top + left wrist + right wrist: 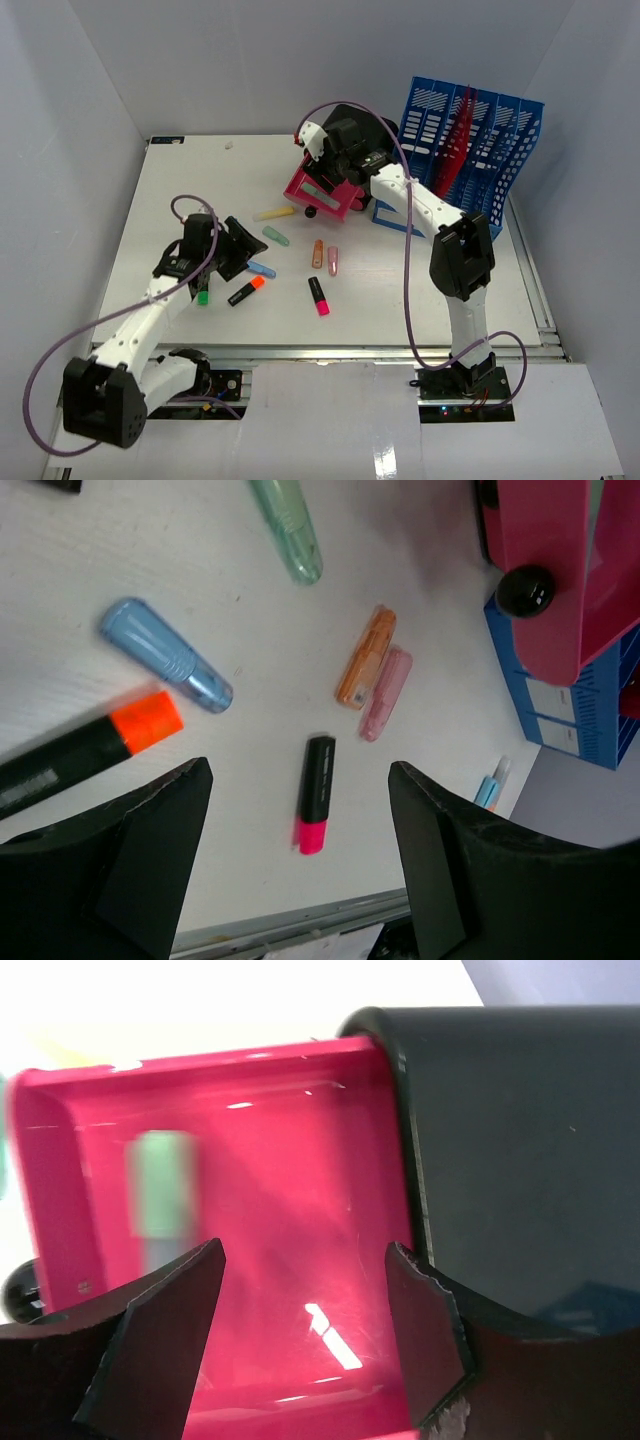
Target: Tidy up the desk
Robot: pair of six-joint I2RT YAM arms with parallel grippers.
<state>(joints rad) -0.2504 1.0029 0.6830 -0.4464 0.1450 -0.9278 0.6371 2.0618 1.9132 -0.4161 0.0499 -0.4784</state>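
The white desk point(190, 180) carries scattered markers. My left gripper point(238, 250) is open and empty, hovering low over them; in its wrist view point(300, 780) a black highlighter with a pink cap point(315, 807) lies between the open jaws on the desk. Around it lie a blue marker point(165, 655), an orange-capped highlighter point(90, 745), a pale green marker point(288, 525), an orange one point(365, 657) and a pale pink one point(385, 693). My right gripper point(322, 168) is open above a tilted magenta tray point(325, 192), its jaws point(305, 1260) over the tray's inside point(260, 1160).
A blue file rack point(470, 150) stands at the back right, with a red folder in it. A yellow marker point(272, 213) and a green-capped marker point(203, 296) also lie on the desk. A black container point(520, 1160) stands right of the tray. Grey walls enclose the desk.
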